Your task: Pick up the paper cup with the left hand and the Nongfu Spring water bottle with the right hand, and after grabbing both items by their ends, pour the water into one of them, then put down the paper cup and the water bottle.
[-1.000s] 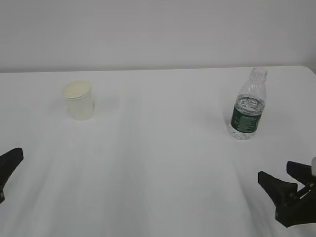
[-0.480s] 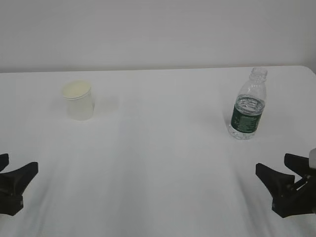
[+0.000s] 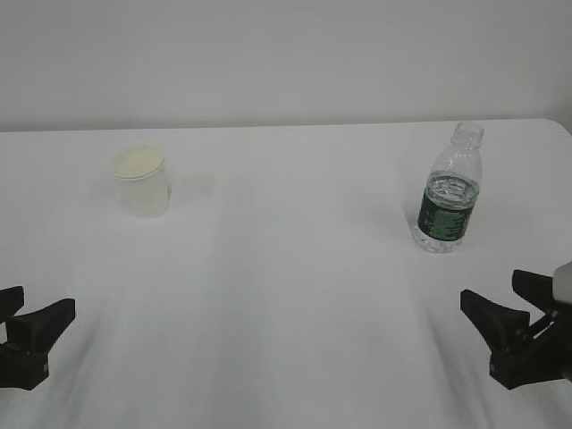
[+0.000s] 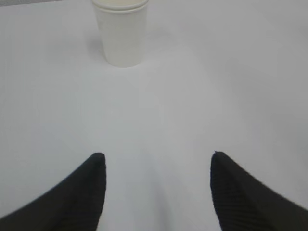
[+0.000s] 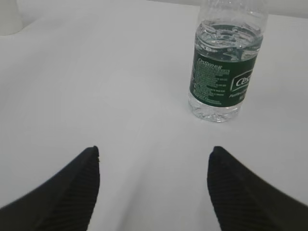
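1. The step in hand looks like the approach: nothing is grasped yet, and both arms sit at the near edge of the white table [image 3: 286,295], well short of their targets.
2. The paper cup [image 3: 141,181] stands upright on the table, far to the left of the C'estbon water bottle [image 3: 449,192] and about as deep into the table as it.
3. The bottle stands upright and capless; its green label wraps the lower half.
4. The left hand [image 3: 25,332] is nearer the camera than the bottle and far to its left, close in front of the cup's side of the table. Its jaws stand wide apart, holding nothing; the left wrist view shows the cup [image 4: 121,31] ahead, a little left of the gap's centre.
5. The right hand [image 3: 509,320] waits in front of the bottle and slightly to its right, jaws likewise spread and empty. In the right wrist view the bottle [image 5: 225,62] lies ahead, toward the right finger.
6. Next, I judge each arm must advance, centre its target between the fingers, and close; the right needs a small shift toward the bottle.
7. Contents: the water [image 5: 230,36] fills roughly the bottle's lower half, its surface just above the label. The cup's cream inside appears empty, though its bottom is not visible.
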`<action>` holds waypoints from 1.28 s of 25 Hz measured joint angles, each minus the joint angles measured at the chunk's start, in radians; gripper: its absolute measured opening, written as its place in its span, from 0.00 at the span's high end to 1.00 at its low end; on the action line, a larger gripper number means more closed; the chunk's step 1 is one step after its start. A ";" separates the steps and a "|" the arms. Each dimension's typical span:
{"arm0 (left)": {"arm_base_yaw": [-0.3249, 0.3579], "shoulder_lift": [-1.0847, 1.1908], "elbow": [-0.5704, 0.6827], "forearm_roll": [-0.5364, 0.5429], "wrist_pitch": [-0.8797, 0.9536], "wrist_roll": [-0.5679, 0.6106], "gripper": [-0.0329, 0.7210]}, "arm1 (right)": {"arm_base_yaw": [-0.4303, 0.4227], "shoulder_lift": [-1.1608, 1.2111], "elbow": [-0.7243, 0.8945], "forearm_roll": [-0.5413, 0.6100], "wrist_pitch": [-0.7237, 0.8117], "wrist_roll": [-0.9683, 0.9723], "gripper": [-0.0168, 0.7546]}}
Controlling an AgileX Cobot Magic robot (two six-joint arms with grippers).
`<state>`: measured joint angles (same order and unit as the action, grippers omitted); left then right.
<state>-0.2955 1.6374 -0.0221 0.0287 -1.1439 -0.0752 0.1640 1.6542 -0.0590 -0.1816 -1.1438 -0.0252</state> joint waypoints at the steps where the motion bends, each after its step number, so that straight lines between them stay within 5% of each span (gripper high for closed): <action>1: 0.000 0.000 0.000 0.000 0.000 -0.005 0.31 | 0.000 0.000 -0.001 0.000 0.000 -0.006 0.28; 32: 0.000 0.000 0.000 0.000 0.000 -0.016 0.31 | 0.000 0.196 -0.180 0.093 -0.004 -0.006 0.25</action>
<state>-0.2955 1.6374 -0.0221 0.0287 -1.1439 -0.0912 0.1640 1.8503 -0.2387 -0.0891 -1.1474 -0.0309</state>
